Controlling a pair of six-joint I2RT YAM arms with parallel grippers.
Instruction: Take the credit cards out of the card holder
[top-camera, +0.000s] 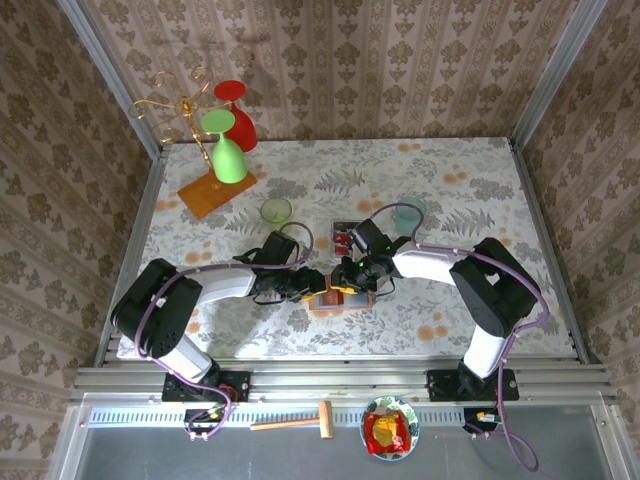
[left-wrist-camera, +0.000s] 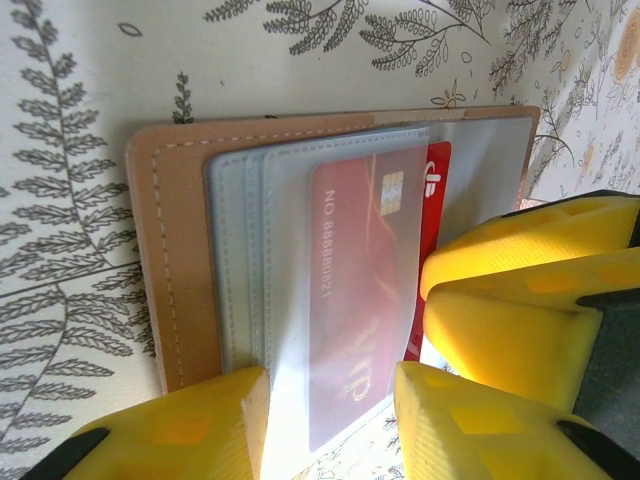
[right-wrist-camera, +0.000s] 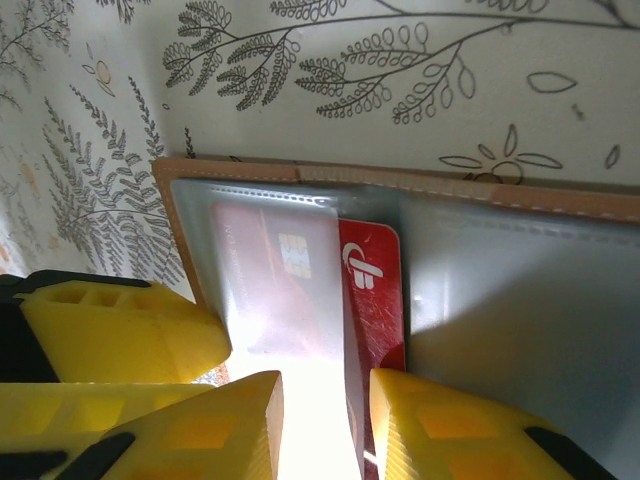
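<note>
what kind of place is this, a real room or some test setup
Most likely a staged robot test cell, not a home: wallpaper-patterned wall panels sit in a bare aluminium frame, and two black-and-white robot arms are bolted to a metal rail at the edge of a floral-print tabletop.

The tabletop (top-camera: 455, 185) is pale, printed with grey fern sprays and small orange flowers. Behind it and along both its sides rise walls (top-camera: 350, 60) papered in a beige damask pattern with faint vertical stripes. Grey metal posts (top-camera: 108, 75) slant up from its two far corners. A silver slotted rail (top-camera: 340, 378) runs along its near edge, with a plain grey ledge (top-camera: 120, 450) just below that. Bright light falls across the whole tabletop.
</note>
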